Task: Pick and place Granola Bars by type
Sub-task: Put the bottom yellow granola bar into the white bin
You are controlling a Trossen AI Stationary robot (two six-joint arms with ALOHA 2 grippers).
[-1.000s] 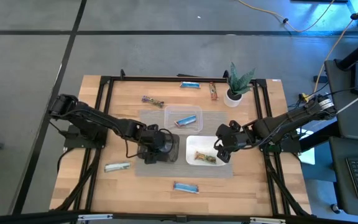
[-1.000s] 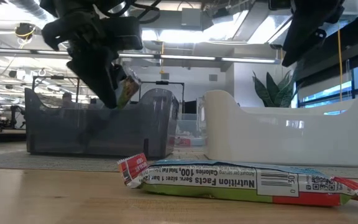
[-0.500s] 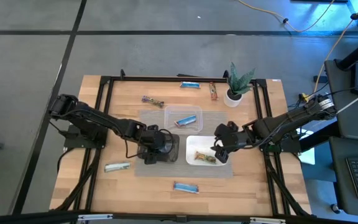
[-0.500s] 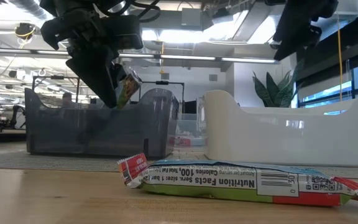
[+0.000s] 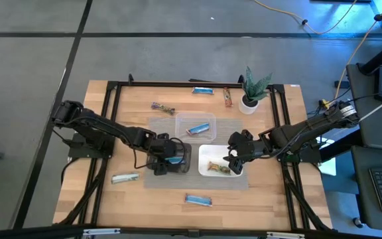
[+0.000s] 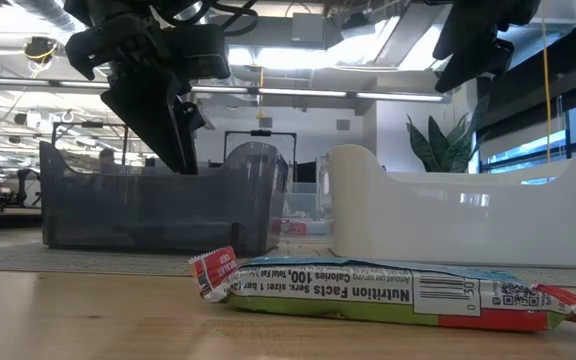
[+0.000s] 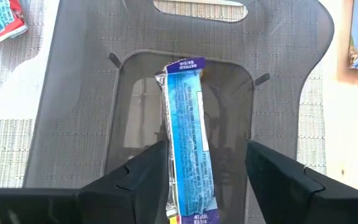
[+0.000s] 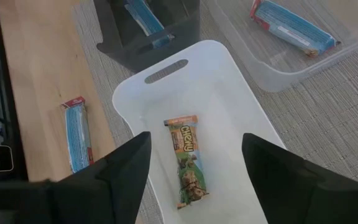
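My left gripper (image 5: 166, 161) (image 7: 205, 148) hangs open over the black tray (image 5: 178, 151). A blue-and-purple granola bar (image 7: 188, 155) lies flat on that tray's floor between the spread fingers, touching neither. My right gripper (image 5: 236, 157) (image 8: 194, 142) is open above the white tray (image 8: 229, 81), where a green-and-brown bar (image 8: 188, 165) lies flat. The clear tray (image 5: 195, 118) holds a bright blue bar (image 5: 197, 129). In the low view the left gripper (image 6: 173, 130) stands above the dark tray wall and holds nothing.
Loose bars lie on the table: a blue one (image 5: 203, 91) and an orange-brown one (image 5: 227, 97) near the far edge, one (image 5: 163, 107) left of the clear tray, a silvery one (image 5: 125, 177) at left, a blue one (image 5: 198, 199) near the front. A potted plant (image 5: 252, 89) stands far right.
My left gripper has opened and let go of the bar it held above the black tray; the bar has dropped out of the low view and now lies flat on the tray floor. My right gripper has shifted a little toward the table's left over the white tray.
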